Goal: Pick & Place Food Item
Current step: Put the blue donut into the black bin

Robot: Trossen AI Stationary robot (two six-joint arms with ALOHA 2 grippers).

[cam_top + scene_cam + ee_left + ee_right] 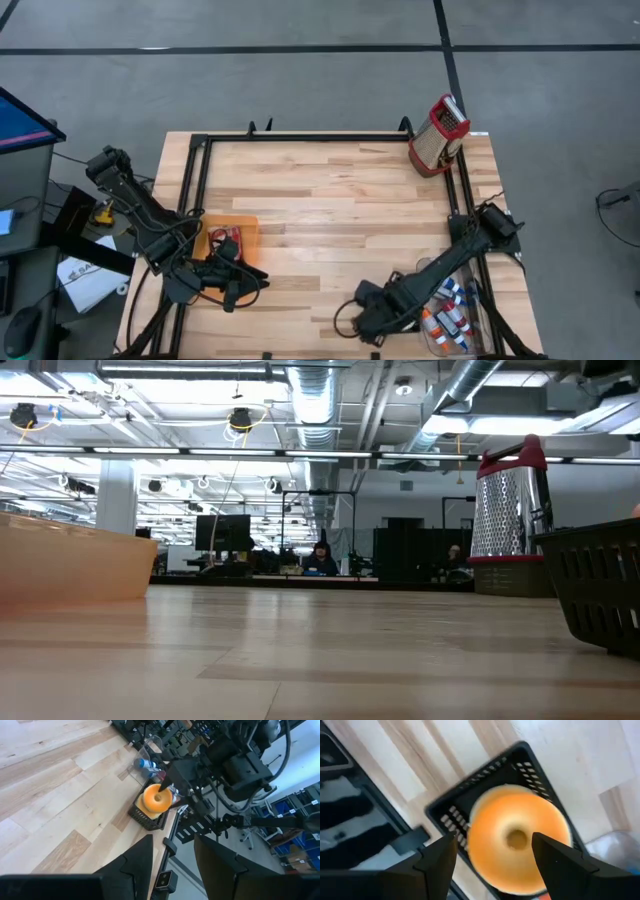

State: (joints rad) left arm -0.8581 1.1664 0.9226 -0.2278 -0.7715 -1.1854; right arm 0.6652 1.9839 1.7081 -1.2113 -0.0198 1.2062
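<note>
An orange doughnut (517,842) lies in a small black mesh basket (470,795) at the table's near right edge. In the left wrist view the doughnut (156,800) sits tilted on top of the basket (149,818). My right gripper (493,840) is open and hangs just above the doughnut, with one finger over it and the other off to one side. I see no touch. In the high view my right gripper (365,318) hides both the doughnut and the basket. My left gripper (250,283) is only partly open and waits near the table's near left, beside the orange bin (232,235).
A metal box grater with red trim (440,135) stands at the far right corner. A clear tub of small bottles (450,315) sits at the near right, next to the basket. The orange bin holds a red item. A black frame (300,138) runs around the table's edges.
</note>
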